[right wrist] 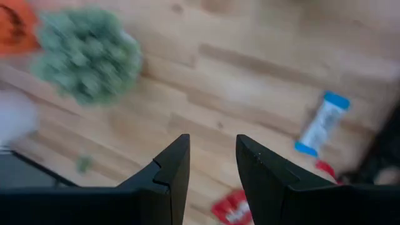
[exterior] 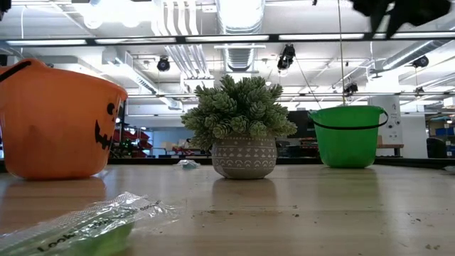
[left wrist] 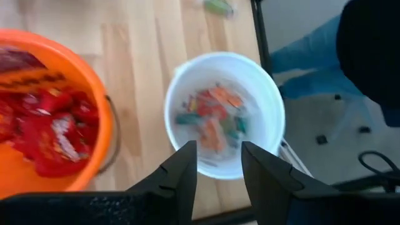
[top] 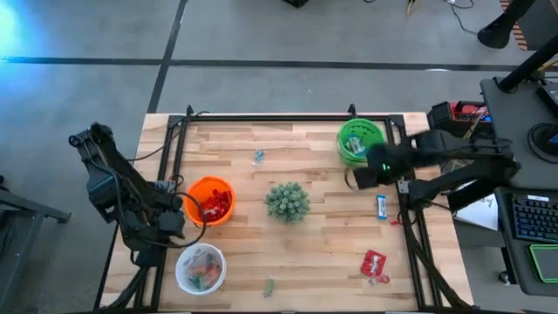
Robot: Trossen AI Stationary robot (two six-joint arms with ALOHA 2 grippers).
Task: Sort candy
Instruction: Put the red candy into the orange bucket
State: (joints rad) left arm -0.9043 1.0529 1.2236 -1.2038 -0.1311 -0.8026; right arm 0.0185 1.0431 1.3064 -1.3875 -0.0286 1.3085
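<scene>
- Three buckets stand around the potted plant [top: 287, 201]: orange bucket [top: 210, 201] holding red packets, white bucket [top: 200, 267] with mixed candy, green bucket [top: 359, 139].
- Left gripper [left wrist: 219, 164] hangs over the white bucket's rim, fingers parted, empty.
- Right gripper [right wrist: 212, 162] is between plant and green bucket, fingers apart, empty.
- Loose candy on the table [top: 323, 253]: blue-and-white bar [top: 381, 206], red packet [top: 374, 264].

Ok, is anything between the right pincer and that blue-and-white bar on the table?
Nothing visible. The right pincer hovers over bare wood, fingers apart and empty; the blue-and-white bar lies just beyond it. The plant stands off to the other side.
</scene>
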